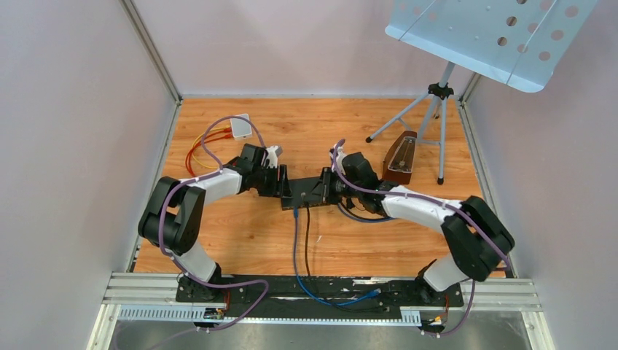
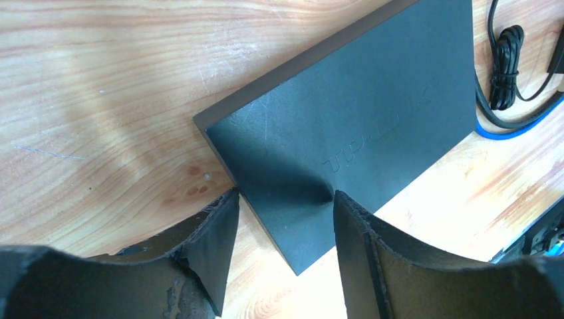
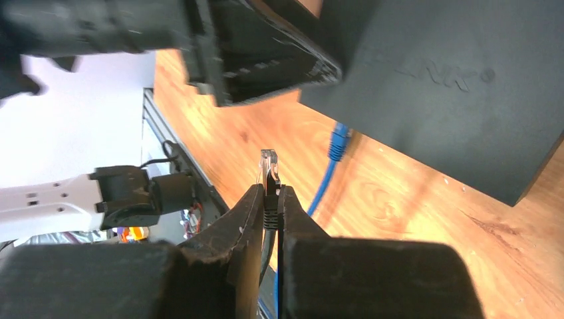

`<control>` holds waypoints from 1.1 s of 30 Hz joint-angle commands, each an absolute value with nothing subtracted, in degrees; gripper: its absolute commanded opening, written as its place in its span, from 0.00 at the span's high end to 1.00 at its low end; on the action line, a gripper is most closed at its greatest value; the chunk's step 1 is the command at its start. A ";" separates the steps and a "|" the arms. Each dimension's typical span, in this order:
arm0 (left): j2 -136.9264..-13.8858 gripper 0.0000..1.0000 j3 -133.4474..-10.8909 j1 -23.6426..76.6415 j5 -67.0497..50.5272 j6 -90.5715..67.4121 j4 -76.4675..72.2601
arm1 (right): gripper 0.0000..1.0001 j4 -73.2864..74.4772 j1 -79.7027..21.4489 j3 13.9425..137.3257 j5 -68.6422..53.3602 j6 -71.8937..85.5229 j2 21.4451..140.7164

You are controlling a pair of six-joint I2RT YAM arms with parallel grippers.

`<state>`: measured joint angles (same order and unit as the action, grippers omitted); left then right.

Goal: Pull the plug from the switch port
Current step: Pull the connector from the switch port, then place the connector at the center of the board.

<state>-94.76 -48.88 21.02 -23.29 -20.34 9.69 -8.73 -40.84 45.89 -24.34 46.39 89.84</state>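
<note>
The black switch (image 1: 304, 191) lies mid-table; it also shows in the left wrist view (image 2: 352, 126) and the right wrist view (image 3: 439, 86). My right gripper (image 3: 269, 199) is shut on the black plug (image 3: 268, 165). The plug's clear tip is free in the air, out of the switch, and its black cable (image 1: 307, 240) trails toward the near edge. A blue plug (image 3: 340, 141) sits in a port on the switch's front, with its blue cable (image 1: 295, 248) running the same way. My left gripper (image 2: 282, 196) is open, its fingers straddling the switch's left corner, one fingertip (image 2: 342, 206) resting on the top face. In the top view the left gripper (image 1: 279, 182) and the right gripper (image 1: 324, 192) flank the switch.
A white box (image 1: 240, 127) with orange cables (image 1: 200, 149) lies at the back left. A music stand (image 1: 437, 95) and a brown metronome (image 1: 399, 157) stand at the back right. Grey walls enclose the table. A coiled black cable (image 2: 505, 60) lies to the right of the switch.
</note>
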 commanded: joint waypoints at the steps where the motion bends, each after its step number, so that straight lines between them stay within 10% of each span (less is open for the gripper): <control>1: -92.05 0.36 -47.03 21.45 -21.70 -20.47 9.68 | 1.00 -3.97 -40.91 49.43 -20.54 41.25 81.27; 10: -80.93 0.01 -45.26 21.45 -14.91 -22.83 8.73 | 1.00 4.37 -40.17 55.15 -18.44 33.47 63.74; 24: -69.16 0.00 -45.50 21.45 -8.89 -24.10 10.28 | 1.00 17.89 -39.99 76.67 -15.98 18.64 50.72; 33: -69.08 0.00 -45.44 21.45 -8.78 -24.06 10.88 | 1.00 34.84 -39.99 80.42 11.59 7.78 53.56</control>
